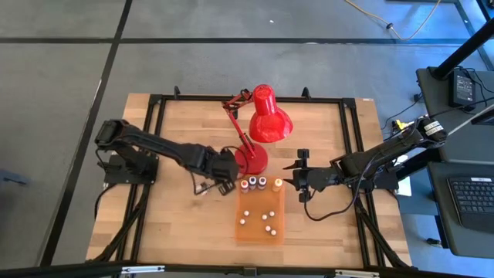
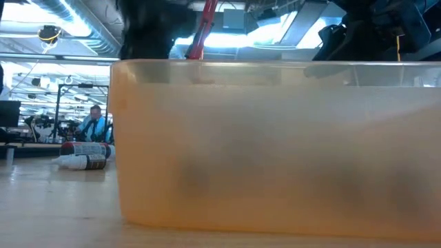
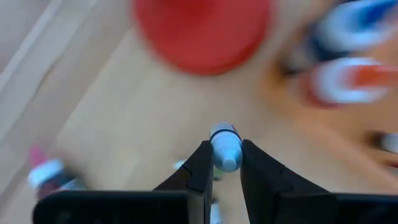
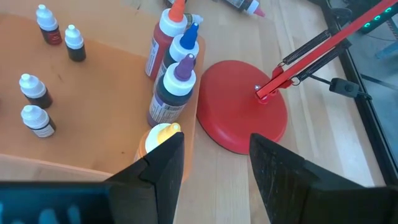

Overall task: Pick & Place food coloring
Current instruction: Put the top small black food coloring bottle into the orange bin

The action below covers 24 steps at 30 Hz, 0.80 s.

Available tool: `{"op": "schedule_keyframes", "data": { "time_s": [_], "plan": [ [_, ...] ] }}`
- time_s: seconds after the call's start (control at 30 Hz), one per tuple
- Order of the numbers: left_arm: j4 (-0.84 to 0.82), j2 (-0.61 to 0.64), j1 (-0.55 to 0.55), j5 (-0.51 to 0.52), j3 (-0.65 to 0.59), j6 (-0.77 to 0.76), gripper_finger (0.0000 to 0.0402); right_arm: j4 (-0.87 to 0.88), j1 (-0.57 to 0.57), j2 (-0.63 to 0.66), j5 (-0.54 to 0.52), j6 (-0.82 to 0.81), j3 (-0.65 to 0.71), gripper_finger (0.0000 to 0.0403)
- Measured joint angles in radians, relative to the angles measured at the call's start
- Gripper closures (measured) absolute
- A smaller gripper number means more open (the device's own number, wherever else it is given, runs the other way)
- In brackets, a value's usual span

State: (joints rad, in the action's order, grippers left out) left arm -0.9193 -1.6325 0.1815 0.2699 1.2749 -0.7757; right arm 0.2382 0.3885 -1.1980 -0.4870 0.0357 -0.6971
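The left gripper (image 3: 222, 163), just left of the red lamp base (image 1: 252, 160), pinches a small dropper bottle (image 3: 224, 147) cap-forward between its fingers, and the orange tray (image 1: 260, 231) lies toward four o'clock from it, while the right gripper (image 4: 214, 168) waits spread near the tray's two o'clock corner.

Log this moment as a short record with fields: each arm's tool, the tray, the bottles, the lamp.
left tool: shut on a small dropper bottle, beside the lamp base
right tool: open, empty, at the tray's far right corner
tray: orange, translucent, holding small white-capped bottles
tall bottles: four in a row along the tray's far edge
lamp: red, upright
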Motion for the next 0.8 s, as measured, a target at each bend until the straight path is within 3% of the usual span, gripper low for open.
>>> {"op": "schedule_keyframes", "data": {
  "time_s": [0.33,0.8],
  "plan": [
    [0.09,-0.022,0.197,0.072,0.186,0.175,0.0349,0.022,0.0,0.0,0.0,0.0,0.0,0.0219],
    [0.07,-0.361,0.247,0.007,0.413,0.223,0.0348,0.026,0.0,0.0,0.0,-0.005,0.0,0.0219]
  ]
}}
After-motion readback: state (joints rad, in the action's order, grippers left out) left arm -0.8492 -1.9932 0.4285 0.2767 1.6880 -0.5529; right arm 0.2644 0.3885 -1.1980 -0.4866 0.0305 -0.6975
